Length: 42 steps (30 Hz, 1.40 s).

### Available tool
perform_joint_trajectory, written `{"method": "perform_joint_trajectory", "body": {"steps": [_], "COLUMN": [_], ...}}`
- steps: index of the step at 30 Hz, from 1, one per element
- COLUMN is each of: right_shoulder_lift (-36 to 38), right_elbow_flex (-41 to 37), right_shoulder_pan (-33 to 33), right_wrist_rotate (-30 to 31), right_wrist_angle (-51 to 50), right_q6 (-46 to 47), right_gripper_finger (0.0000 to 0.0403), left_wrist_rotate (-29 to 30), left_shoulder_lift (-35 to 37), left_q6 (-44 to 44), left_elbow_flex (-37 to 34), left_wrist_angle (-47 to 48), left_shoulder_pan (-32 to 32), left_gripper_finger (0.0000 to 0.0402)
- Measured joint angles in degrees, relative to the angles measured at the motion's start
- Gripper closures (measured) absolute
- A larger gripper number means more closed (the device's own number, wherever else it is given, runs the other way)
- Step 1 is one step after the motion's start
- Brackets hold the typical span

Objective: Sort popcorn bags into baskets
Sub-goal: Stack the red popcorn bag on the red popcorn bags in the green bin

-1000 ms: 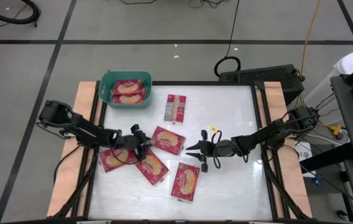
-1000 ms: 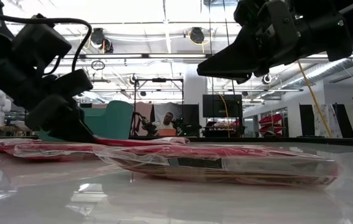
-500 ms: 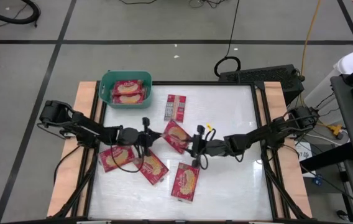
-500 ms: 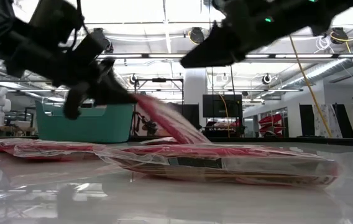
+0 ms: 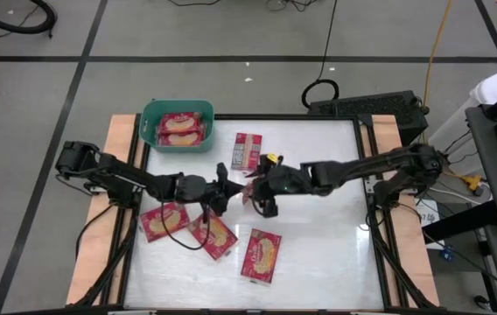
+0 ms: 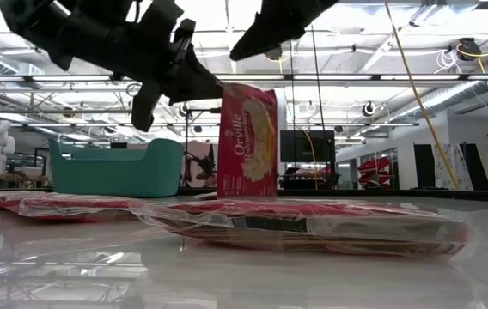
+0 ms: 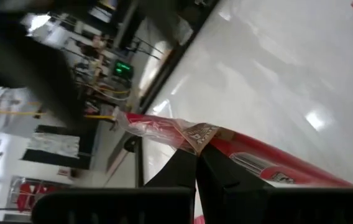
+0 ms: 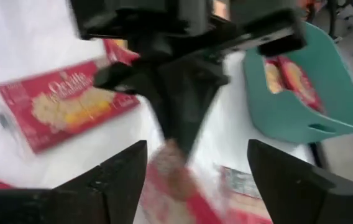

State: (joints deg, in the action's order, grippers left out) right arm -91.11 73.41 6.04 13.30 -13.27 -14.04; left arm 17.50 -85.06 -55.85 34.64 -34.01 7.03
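My left gripper (image 5: pixel 222 188) is at mid-table, shut on a red popcorn bag (image 6: pixel 248 142) that stands upright with its popcorn picture showing. My right gripper (image 5: pixel 261 192) hovers open just right of and above that bag, touching nothing; its wide-apart fingers (image 8: pixel 111 180) frame my left gripper in its wrist view. The teal basket (image 5: pixel 177 140) at the far left holds two bags (image 5: pixel 181 127). One bag (image 5: pixel 247 151) lies grey side up beside the basket. Three more bags (image 5: pixel 163 220), (image 5: pixel 213 234), (image 5: pixel 262 255) lie flat toward the near side. My left gripper pinches the bag's crimped end seam (image 7: pixel 192 134) between its two fingers. The fingers come from the table's left, roughly level, onto the bag's upper corner (image 6: pixel 223 93). The bag hangs upright below the hold, its lower end (image 6: pixel 246 190) close over the table.
The white tabletop (image 5: pixel 327 236) has open room on its right half. Wooden rails (image 5: pixel 122 157) run along both sides. The flat bags (image 6: pixel 313 227) lie close in front of the low camera. Beyond the far edge are cables and a dark box (image 5: pixel 367 109).
My left gripper has taken hold of a bag that lay flat at mid-table, risen and rolled its wrist. The bag has swung from flat, through tilted, to upright. My right gripper has risen and moved toward the far left, from beside the bag to above it.
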Motion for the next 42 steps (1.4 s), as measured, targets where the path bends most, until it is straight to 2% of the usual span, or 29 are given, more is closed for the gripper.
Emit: {"method": "perform_joint_trajectory", "body": {"steps": [3, 8, 11, 14, 17, 23, 28, 31, 34, 39, 42], "right_shoulder_lift": [0.14, -0.38, -1.18, -1.41, -1.66, -1.62, -1.55, -1.64, -1.6, 1.04, 3.19], "right_elbow_flex": [2.4, 2.4, 1.55, -1.06, -3.82, -7.52, -10.42, -10.93, -10.93, -10.92, -10.91], "right_shoulder_pan": [-1.74, -5.39, -6.37, -6.56, -6.57, -6.64, -6.7, -6.7, -6.68, -6.66, -6.51], "right_wrist_rotate": [-1.92, -9.94, -10.98, -16.14, -18.1, -18.05, -18.05, -17.81, -17.88, -17.83, -17.72], "right_wrist_angle": [-5.59, -10.42, -9.96, -7.9, -7.18, -4.63, -0.65, -0.44, -0.57, -2.32, -4.22], "right_q6": [-2.45, -2.37, -1.01, -0.97, -0.83, 0.41, 1.93, 3.01, 4.04, 5.9, 7.7], "right_gripper_finger": [0.0128, 0.0138, 0.0152, 0.0167, 0.0182, 0.0228, 0.0301, 0.0353, 0.0388, 0.0377, 0.0378], "left_wrist_rotate": [0.0, -0.04, -0.02, 0.47, 0.66, 1.01, 1.19, 4.88, 11.03, 25.83, 34.14], "left_shoulder_lift": [0.0, 0.0, 0.0, 0.0, 0.0, 0.0, 0.0, 0.0, 0.0, 0.02, 0.11], "left_q6": [0.02, 0.26, -0.03, 0.87, 0.85, 1.22, 5.82, 11.22, 14.76, 16.58, 21.31], "left_elbow_flex": [1.4, 1.43, 1.43, 1.43, 1.43, 1.43, 1.43, 1.43, 1.43, 1.42, 1.41], "left_wrist_angle": [3.15, 3.31, 3.7, 4.04, 4.01, 3.84, 3.85, 3.86, 3.4, -0.31, -0.45], "left_shoulder_pan": [0.36, 1.75, 2.39, 2.55, 2.55, 2.54, 2.5, 2.43, 3.06, 6.62, 7.87], "left_gripper_finger": [0.0399, 0.0399, 0.0397, 0.0399, 0.0398, 0.039, 0.0395, 0.0386, 0.0351, 0.0262, 0.0215]}}
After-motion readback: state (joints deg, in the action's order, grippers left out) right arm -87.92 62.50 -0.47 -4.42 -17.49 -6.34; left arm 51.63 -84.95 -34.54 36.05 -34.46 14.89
